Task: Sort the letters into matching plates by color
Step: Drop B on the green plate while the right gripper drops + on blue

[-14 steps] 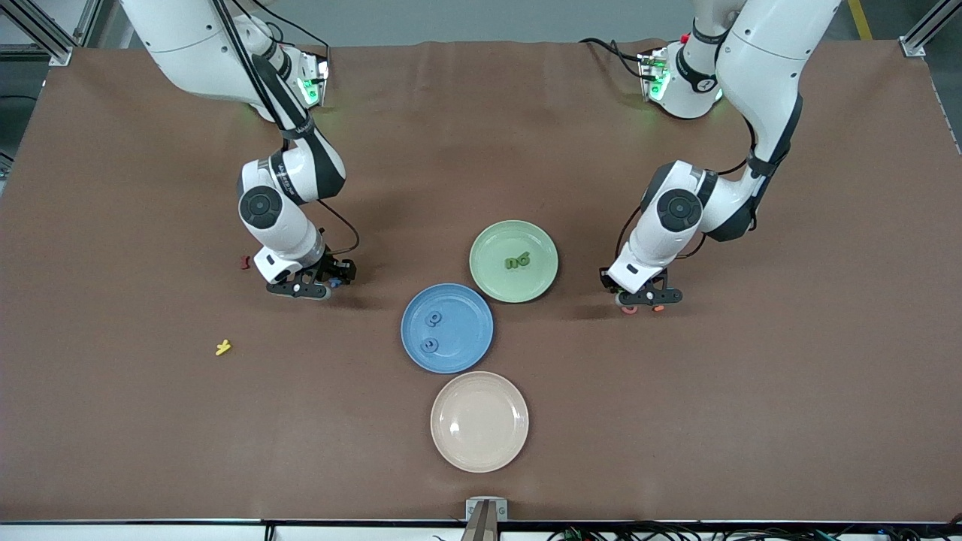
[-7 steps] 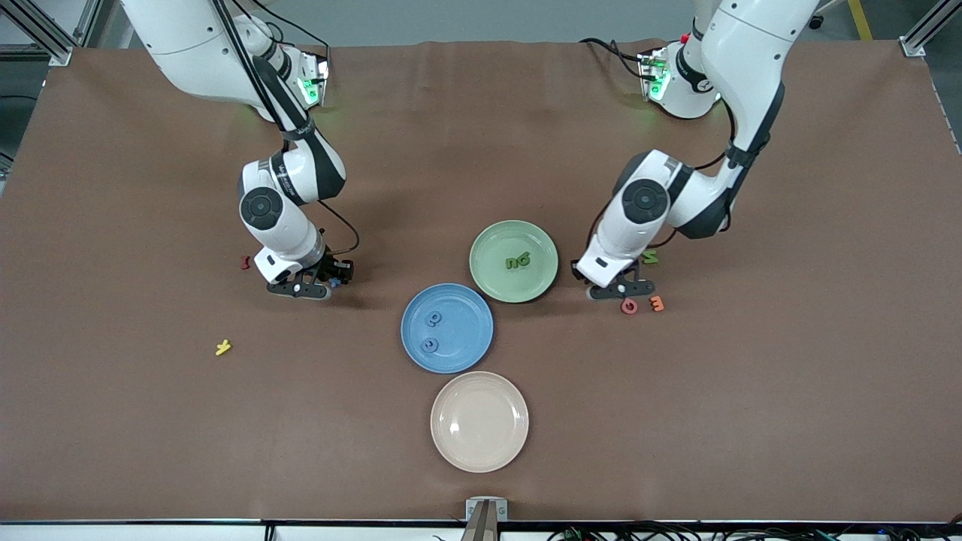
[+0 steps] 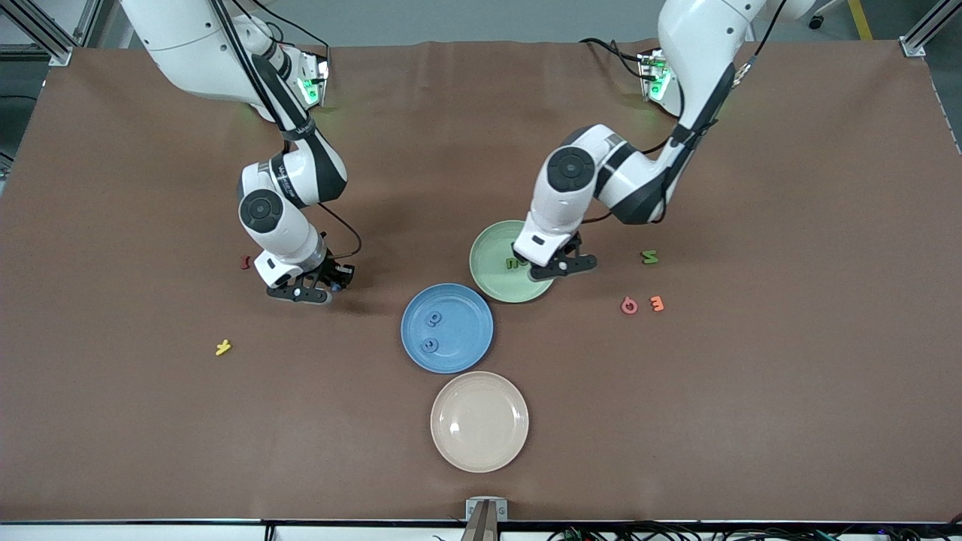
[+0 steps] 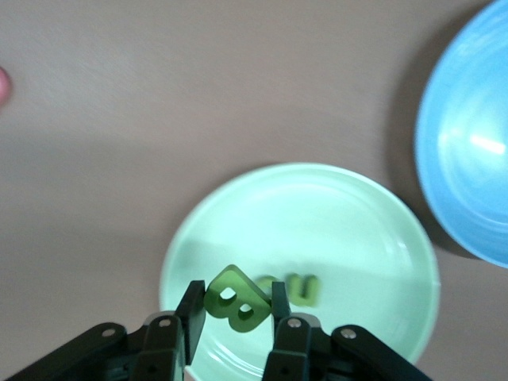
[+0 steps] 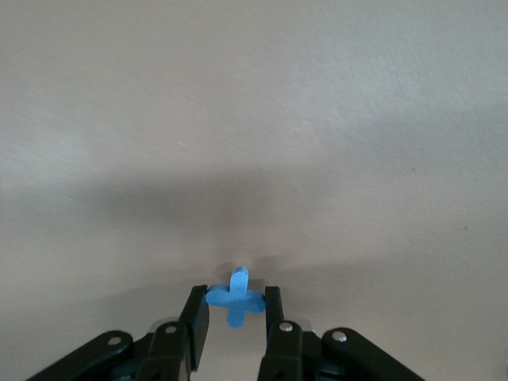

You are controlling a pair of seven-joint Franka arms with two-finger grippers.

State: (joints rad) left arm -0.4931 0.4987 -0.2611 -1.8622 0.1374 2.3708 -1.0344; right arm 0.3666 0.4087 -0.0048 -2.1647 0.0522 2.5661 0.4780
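My left hand [image 3: 556, 264] covers part of the green plate [image 3: 488, 263] in the front view, and of the letters lying there only one [image 3: 512, 263] peeks out beside it. The green letter [image 4: 236, 299] I grip (a B, it seems) shows whole between my fingers [image 4: 193, 308]. The blue plate [image 4: 468, 159] is cut off by the left wrist view's edge. A pink thing [image 4: 4, 84] at another edge is too cropped to name. The blue letter [image 5: 236, 295] in my right hand [image 5: 236, 305] I can't read for certain.
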